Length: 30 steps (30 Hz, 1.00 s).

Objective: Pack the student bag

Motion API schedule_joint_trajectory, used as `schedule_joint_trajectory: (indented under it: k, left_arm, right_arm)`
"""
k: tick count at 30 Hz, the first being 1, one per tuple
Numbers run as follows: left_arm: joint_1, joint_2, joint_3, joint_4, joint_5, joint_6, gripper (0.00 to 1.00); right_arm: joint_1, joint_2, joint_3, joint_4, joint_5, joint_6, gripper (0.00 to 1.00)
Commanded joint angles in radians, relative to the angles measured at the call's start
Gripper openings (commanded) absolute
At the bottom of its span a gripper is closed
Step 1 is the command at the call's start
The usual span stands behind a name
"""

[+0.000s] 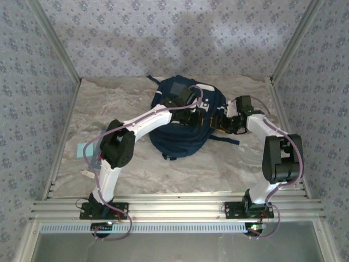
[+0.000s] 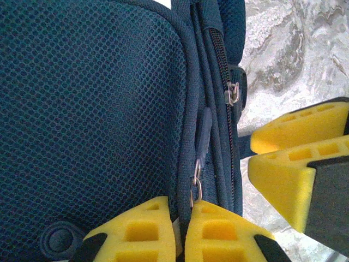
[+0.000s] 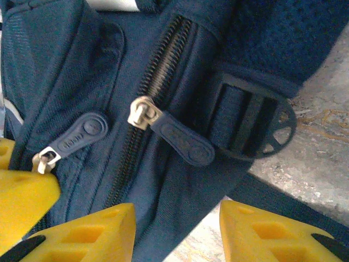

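Marbled tabletop point(image 1: 109, 109) from above, boxed in by patterned walls and metal rails. Toward the far middle of it, the backpack point(image 1: 174, 142), navy, lying flat, much of its top hidden under both arms. Across it from the near left, the left arm point(image 1: 144, 121); in from the right, the right arm point(image 1: 262, 128). Claw tips too small and dark here to read. Behind the left arm's elbow, a pale blue thing point(image 1: 82, 150), half covered, not identifiable.

From the left wrist: mesh panel point(image 2: 92, 109) of the backpack, cut off by the frame on three sides. At the bottom edge, the left claw point(image 2: 182, 232), yellow pads pressed together with hardly a slit between. Right at their tips, the metal ring of a zip pull point(image 2: 202, 131); cannot tell whether pinched or merely touched. On a separate zip alongside, a second slider point(image 2: 233, 94).

From the right wrist: the right claw point(image 3: 177, 234), spread wide, holding nothing, pads cropped by the lower edge. Ahead of the gap, untouched, a long dark tab point(image 3: 182, 141) on a partly open zip, beside a strap buckle point(image 3: 256, 123). At lower left, one yellow pad of the left claw against a small metal slider point(image 3: 46, 159), contact point itself hidden.
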Motion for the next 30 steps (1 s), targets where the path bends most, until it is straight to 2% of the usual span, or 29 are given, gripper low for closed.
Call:
schedule_joint_trajectory:
  k: [1, 10, 14, 17, 19, 23, 30]
  left_arm:
    - [0.017, -0.053, 0.032, 0.064, -0.032, 0.01, 0.0]
    - [0.018, -0.056, 0.035, 0.055, -0.017, 0.013, 0.0]
    - [0.017, -0.055, 0.035, 0.052, -0.007, 0.012, 0.0]
    - [0.018, -0.061, 0.035, 0.049, -0.005, 0.013, 0.0]
    - [0.017, -0.064, 0.035, 0.047, -0.007, 0.014, 0.0]
    - [0.017, -0.066, 0.038, 0.045, -0.006, 0.017, 0.0]
    - [0.018, -0.06, 0.055, 0.035, -0.006, 0.02, 0.0]
  right_arm:
    - [-0.006, 0.012, 0.02, -0.022, 0.001, -0.014, 0.46]
    - [-0.017, 0.037, 0.13, -0.012, 0.026, -0.074, 0.46]
    - [-0.009, 0.089, 0.179, 0.007, -0.007, -0.109, 0.33]
    - [0.002, 0.124, 0.184, 0.013, -0.013, -0.13, 0.3]
    - [0.004, 0.141, 0.181, 0.016, -0.01, -0.137, 0.33]
    - [-0.001, 0.154, 0.158, 0.033, -0.007, -0.155, 0.45]
    - [0.013, 0.183, 0.148, 0.084, -0.065, -0.144, 0.44]
